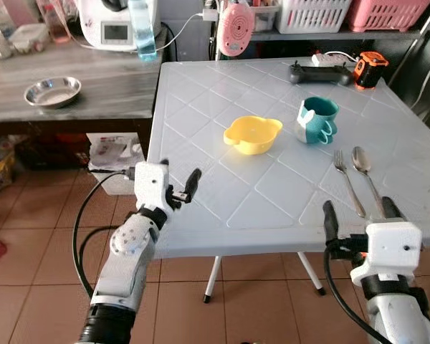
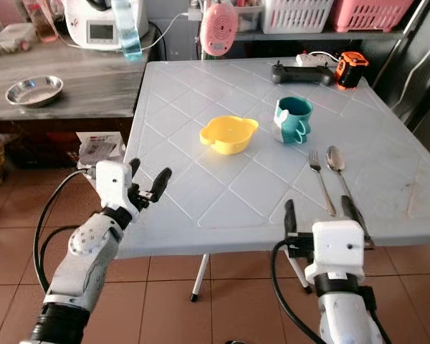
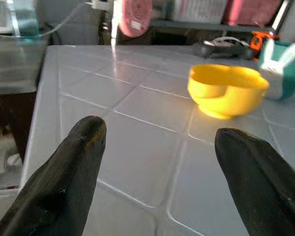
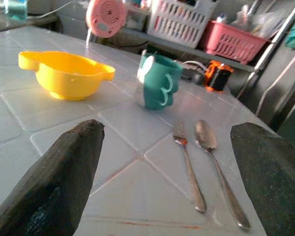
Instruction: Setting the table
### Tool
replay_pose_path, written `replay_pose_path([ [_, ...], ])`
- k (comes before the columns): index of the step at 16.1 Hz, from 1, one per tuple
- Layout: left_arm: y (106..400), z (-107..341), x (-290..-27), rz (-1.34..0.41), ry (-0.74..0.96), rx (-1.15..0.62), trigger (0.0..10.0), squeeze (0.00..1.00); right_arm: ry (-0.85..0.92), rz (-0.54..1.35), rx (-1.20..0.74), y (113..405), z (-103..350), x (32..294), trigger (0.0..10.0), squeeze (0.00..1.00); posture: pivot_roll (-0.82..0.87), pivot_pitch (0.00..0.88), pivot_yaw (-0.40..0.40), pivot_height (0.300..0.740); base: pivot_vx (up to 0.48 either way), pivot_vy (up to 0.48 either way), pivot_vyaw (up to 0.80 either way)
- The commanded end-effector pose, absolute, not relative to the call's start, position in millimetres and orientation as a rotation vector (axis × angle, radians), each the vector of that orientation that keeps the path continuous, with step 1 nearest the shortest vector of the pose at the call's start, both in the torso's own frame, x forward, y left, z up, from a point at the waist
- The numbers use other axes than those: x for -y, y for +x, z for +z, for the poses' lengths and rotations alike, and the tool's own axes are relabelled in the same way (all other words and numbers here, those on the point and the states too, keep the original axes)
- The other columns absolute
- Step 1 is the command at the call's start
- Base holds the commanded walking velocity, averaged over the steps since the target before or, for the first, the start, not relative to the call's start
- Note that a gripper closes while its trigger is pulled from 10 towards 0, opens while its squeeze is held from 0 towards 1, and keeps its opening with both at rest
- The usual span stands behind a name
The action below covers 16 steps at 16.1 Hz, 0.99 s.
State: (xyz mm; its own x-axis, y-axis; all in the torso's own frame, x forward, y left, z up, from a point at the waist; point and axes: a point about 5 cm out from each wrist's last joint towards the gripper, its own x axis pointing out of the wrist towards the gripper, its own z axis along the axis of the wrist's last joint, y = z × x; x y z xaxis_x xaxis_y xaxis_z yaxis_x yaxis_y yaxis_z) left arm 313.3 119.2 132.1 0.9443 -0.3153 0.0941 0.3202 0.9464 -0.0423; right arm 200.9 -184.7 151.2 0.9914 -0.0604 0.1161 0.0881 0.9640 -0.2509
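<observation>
A yellow bowl (image 1: 252, 134) with two ear handles sits mid-table on the pale plastic table (image 1: 201, 93). Right of it stands a teal cup (image 1: 317, 120) with a white rabbit figure. A metal fork (image 1: 348, 182) and spoon (image 1: 365, 172) lie side by side nearer the front right edge. My left gripper (image 1: 179, 183) hovers open at the table's front left edge, pointing toward the bowl. My right gripper (image 1: 358, 212) is open at the front right edge, its fingers (image 1: 330, 217) just short of the fork and spoon handles. Nothing is held.
A black controller (image 1: 319, 73) and an orange tape measure (image 1: 370, 69) lie at the table's back right. A wooden side table on the left holds a steel dish (image 1: 52, 92) and a white appliance (image 1: 117, 23). Baskets (image 1: 312, 14) sit on a shelf behind.
</observation>
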Motion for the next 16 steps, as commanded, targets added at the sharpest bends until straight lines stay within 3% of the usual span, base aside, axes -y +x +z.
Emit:
replay_pose_path([
  [1,307.8,126.4,-120.9,-0.285,-0.060,0.081,10.0,0.00,-0.259,-0.040,0.090,205.1,150.4,183.7,10.0,1.00,-0.03,0.087,-0.078,0.740,0.000,0.000,0.00],
  [6,301.4,126.9,-116.8,-0.299,-0.070,0.100,10.0,0.00,-0.267,-0.010,0.107,213.9,154.2,182.7,10.0,1.00,-0.01,0.086,-0.083,0.740,0.000,0.000,0.00],
  [8,305.9,130.7,-120.4,-0.318,-0.045,0.105,10.0,0.00,-0.226,-0.057,0.099,209.2,150.1,180.5,10.0,0.81,-0.01,0.086,-0.056,0.740,0.000,0.000,-0.56],
  [9,306.7,131.1,-120.9,-0.317,-0.042,0.105,10.0,0.00,-0.223,-0.058,0.096,208.8,149.2,179.6,10.0,0.81,-0.02,0.087,-0.049,0.740,0.000,0.000,-0.61],
  [10,308.9,132.2,-120.6,-0.324,-0.040,0.104,10.0,0.00,-0.213,-0.065,0.088,206.9,146.5,177.8,10.0,0.72,-0.02,0.090,-0.041,0.740,0.000,0.000,-0.72],
  [11,311.1,133.7,-118.6,-0.337,-0.033,0.106,10.0,0.00,-0.207,-0.071,0.085,204.7,144.2,175.5,10.0,0.70,-0.02,0.088,-0.029,0.740,0.000,0.000,-0.74],
  [12,313.8,134.8,-115.4,-0.348,-0.027,0.107,10.0,0.00,-0.198,-0.086,0.088,204.1,143.6,174.6,10.0,0.51,-0.03,0.084,-0.015,0.740,0.000,0.000,-0.44],
  [16,317.2,136.5,-115.5,-0.347,-0.022,0.108,10.0,0.00,-0.186,-0.117,0.099,205.5,143.3,178.4,10.0,0.35,-0.03,0.082,0.000,0.740,0.000,0.000,0.00],
])
